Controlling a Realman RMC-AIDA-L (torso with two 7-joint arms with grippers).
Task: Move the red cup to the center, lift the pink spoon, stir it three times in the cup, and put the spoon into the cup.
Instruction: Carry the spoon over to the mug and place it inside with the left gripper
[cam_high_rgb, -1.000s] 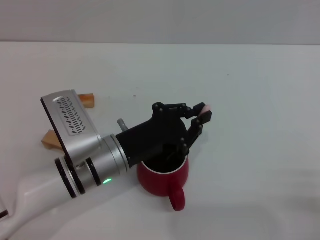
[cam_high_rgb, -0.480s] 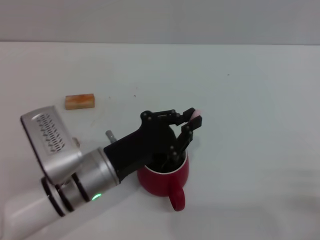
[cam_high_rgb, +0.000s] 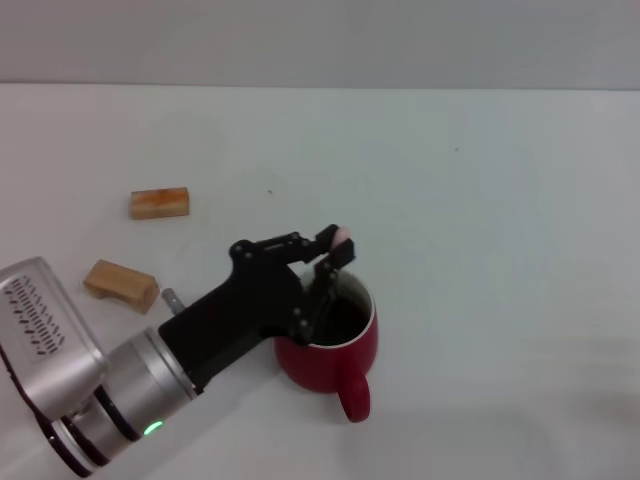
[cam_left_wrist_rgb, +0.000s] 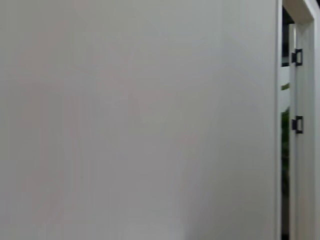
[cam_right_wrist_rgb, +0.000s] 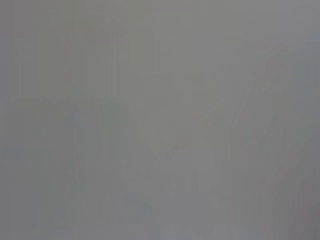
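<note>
The red cup (cam_high_rgb: 335, 355) stands on the white table (cam_high_rgb: 480, 200) in the head view, near the front middle, with its handle toward me. My left gripper (cam_high_rgb: 335, 250) hangs over the cup's left rim and is shut on the pink spoon (cam_high_rgb: 341, 237). Only the pale pink handle tip shows above the fingertips. The rest of the spoon runs down into the cup's dark inside and is hidden. The right gripper is out of view.
Two tan wooden blocks lie on the left, one (cam_high_rgb: 159, 203) farther back and one (cam_high_rgb: 121, 285) close to my left arm. The left wrist view shows a white wall with a door frame (cam_left_wrist_rgb: 296, 100). The right wrist view shows plain grey.
My left arm has swung left and pulled back, and the gripper with the spoon has moved from the cup's right rim to its left rim. The nearer block has come into view.
</note>
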